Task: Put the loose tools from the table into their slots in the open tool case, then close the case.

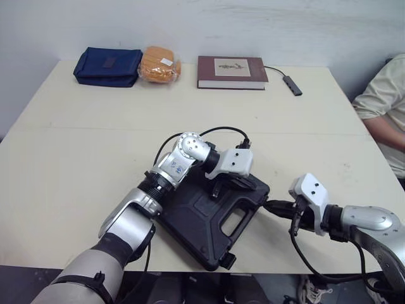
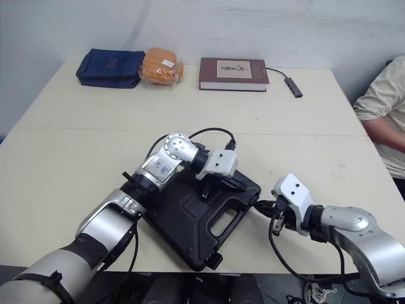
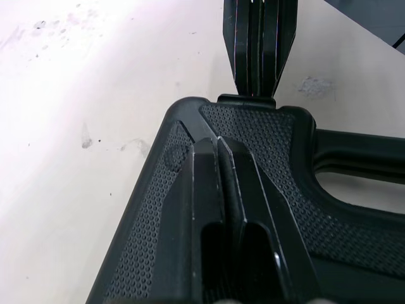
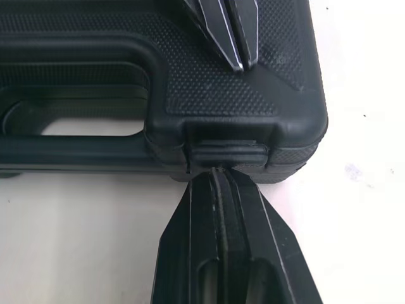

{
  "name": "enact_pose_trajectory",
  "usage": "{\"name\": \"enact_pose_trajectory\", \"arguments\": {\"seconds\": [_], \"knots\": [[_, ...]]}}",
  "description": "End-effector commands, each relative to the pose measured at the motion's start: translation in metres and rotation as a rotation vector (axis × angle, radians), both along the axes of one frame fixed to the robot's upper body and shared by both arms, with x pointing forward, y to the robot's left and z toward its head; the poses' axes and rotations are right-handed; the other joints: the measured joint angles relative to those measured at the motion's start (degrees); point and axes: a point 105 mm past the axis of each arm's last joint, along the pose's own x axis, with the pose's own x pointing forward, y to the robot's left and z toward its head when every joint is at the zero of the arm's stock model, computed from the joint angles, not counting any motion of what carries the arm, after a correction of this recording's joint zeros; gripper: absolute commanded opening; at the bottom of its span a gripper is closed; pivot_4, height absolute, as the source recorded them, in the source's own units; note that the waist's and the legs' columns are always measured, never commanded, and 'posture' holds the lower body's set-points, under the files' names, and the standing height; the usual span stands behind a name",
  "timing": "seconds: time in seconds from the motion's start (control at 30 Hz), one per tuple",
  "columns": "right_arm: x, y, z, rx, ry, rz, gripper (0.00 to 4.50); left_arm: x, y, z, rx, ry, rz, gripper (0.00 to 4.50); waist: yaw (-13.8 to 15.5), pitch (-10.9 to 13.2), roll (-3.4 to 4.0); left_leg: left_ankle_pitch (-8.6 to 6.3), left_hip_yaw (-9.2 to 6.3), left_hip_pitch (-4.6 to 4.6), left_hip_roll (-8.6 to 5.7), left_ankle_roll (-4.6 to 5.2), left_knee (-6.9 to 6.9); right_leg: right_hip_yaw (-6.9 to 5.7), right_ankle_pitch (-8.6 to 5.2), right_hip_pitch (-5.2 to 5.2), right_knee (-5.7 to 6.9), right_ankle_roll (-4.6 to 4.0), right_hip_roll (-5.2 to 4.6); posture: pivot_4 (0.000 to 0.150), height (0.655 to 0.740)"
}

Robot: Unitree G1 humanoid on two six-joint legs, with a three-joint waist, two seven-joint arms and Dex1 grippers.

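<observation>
Case [image 1: 190, 225] closed, diagonal — handle [image 1: 247, 223] toward right gripper [image 1: 273, 207].

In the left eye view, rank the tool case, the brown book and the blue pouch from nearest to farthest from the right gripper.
1. Tool case, touching the tips of the right gripper, near table edge.
2. Brown book, far edge, centre.
3. Blue pouch, far edge, left.
</observation>
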Motion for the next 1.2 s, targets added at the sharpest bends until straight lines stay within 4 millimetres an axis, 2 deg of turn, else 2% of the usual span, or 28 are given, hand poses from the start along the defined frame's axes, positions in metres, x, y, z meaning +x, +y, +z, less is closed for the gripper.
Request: {"name": "enact_pose_trajectory", "arguments": {"seconds": [0.03,0.33,0.47,0.57,0.67,0.77,0.87,0.93,1.03,1.2], "knots": [[0.000,0.018,0.027,0.057,-0.096,0.076,0.00,-0.009,0.013,-0.051,0.197,0.067,0.001,0.07,-0.3,0.0,0.00,0.00,0.00,0.00,0.00,0.00,0.00,-0.01,0.00,0.00,0.00,0.00,0.00,0.150,0.7400],[0.000,0.021,0.034,0.060,-0.102,0.083,0.00,-0.011,0.011,-0.053,0.196,0.066,-0.004,0.07,-0.4,0.0,0.00,0.00,0.00,-0.01,0.02,-0.01,-0.03,0.00,-0.01,-0.05,0.01,-0.02,0.00,0.150,0.7400],[-0.006,0.015,0.033,0.032,-0.088,0.087,0.00,-0.009,0.016,-0.045,0.162,0.074,0.016,0.07,-0.4,0.0,0.00,-0.01,0.00,-0.02,0.02,-0.02,-0.06,0.00,-0.01,-0.07,0.00,-0.02,0.00,0.150,0.7400],[-0.014,0.006,0.030,0.007,-0.064,0.072,0.00,-0.011,0.027,-0.019,0.077,0.119,0.015,0.07,-0.3,0.0,0.00,-0.01,-0.02,-0.03,0.03,-0.04,-0.13,-0.01,-0.03,-0.11,-0.04,-0.06,0.00,0.150,0.7400],[-0.029,0.003,0.025,-0.007,-0.026,0.090,0.00,-0.026,0.043,0.016,-0.021,0.214,-0.014,0.07,-0.1,0.0,0.06,0.01,-0.04,-0.09,0.03,-0.08,-0.22,-0.05,-0.05,-0.16,-0.05,-0.09,0.01,0.150,0.7400],[-0.048,0.013,0.018,0.019,0.038,0.159,0.00,-0.049,0.064,0.043,-0.057,0.299,-0.074,0.07,-0.1,0.1,0.15,0.01,-0.08,-0.26,0.02,-0.07,-0.13,-0.07,-0.05,-0.21,-0.10,-0.09,0.00,0.150,0.7400],[-0.060,0.023,0.013,0.034,0.076,0.216,0.00,-0.070,0.077,0.053,-0.036,0.355,-0.118,0.07,0.1,0.1,0.18,0.01,-0.17,-0.33,0.01,-0.05,-0.05,-0.09,-0.04,-0.19,-0.15,-0.06,-0.02,0.150,0.7400],[-0.066,0.030,0.010,0.048,0.101,0.249,0.00,-0.082,0.085,0.051,-0.002,0.371,-0.141,0.07,0.1,0.1,0.19,0.00,-0.24,-0.30,-0.01,-0.04,-0.05,-0.10,-0.03,-0.11,-0.23,-0.05,-0.03,0.150,0.7400],[-0.075,0.038,0.000,0.054,0.149,0.299,0.00,-0.097,0.092,0.037,0.069,0.381,-0.156,0.07,0.0,0.2,0.30,-0.01,-0.26,-0.30,-0.01,-0.03,-0.08,-0.10,-0.03,-0.10,-0.30,-0.05,-0.03,0.150,0.7400],[-0.089,0.043,-0.010,0.026,0.218,0.379,0.00,-0.107,0.098,0.010,0.168,0.332,-0.171,0.07,0.2,0.3,0.47,-0.01,-0.27,-0.32,-0.03,-0.02,-0.10,-0.11,-0.03,-0.10,-0.34,-0.06,-0.03,0.150,0.7400]]}}
